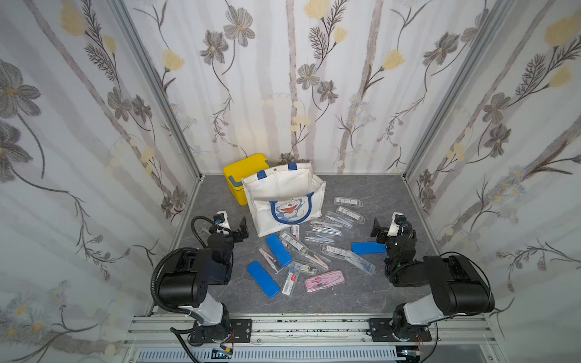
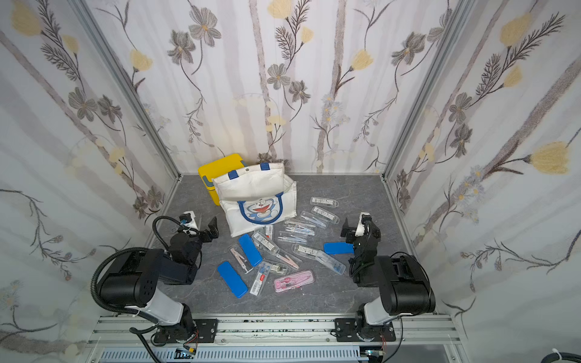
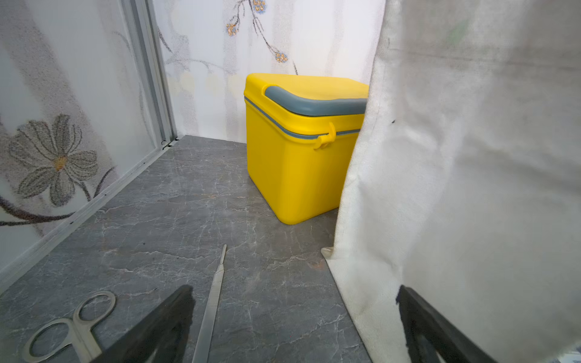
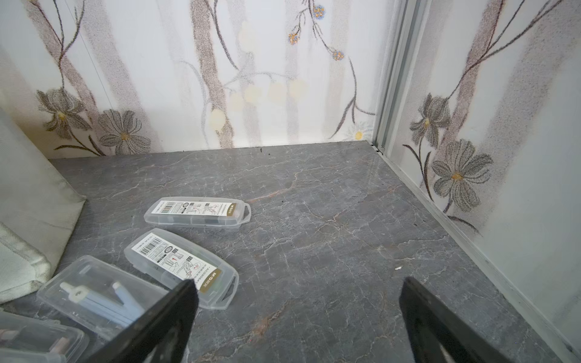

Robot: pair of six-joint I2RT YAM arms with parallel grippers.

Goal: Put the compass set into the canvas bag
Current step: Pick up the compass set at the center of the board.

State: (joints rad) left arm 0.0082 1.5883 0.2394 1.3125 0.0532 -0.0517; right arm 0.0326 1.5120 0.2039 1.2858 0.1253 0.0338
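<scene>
The white canvas bag (image 1: 283,201) (image 2: 256,198) with the blue cat pocket stands open at the back middle of the grey table. Several compass sets lie in front of it: clear cases (image 1: 348,201) (image 4: 196,212), blue cases (image 1: 262,279) and a pink case (image 1: 323,280). My left gripper (image 1: 241,231) (image 3: 294,295) hovers open and empty just left of the bag, whose side wall (image 3: 471,188) fills much of the left wrist view. My right gripper (image 1: 378,232) (image 4: 298,286) is open and empty to the right of the cases, beside a labelled clear case (image 4: 180,267).
A yellow plastic box (image 1: 243,176) (image 3: 298,157) with a grey handle stands behind the bag at the left. Metal scissors (image 3: 72,323) and a thin metal tool (image 3: 213,301) lie under the left gripper. Flowered walls close in three sides.
</scene>
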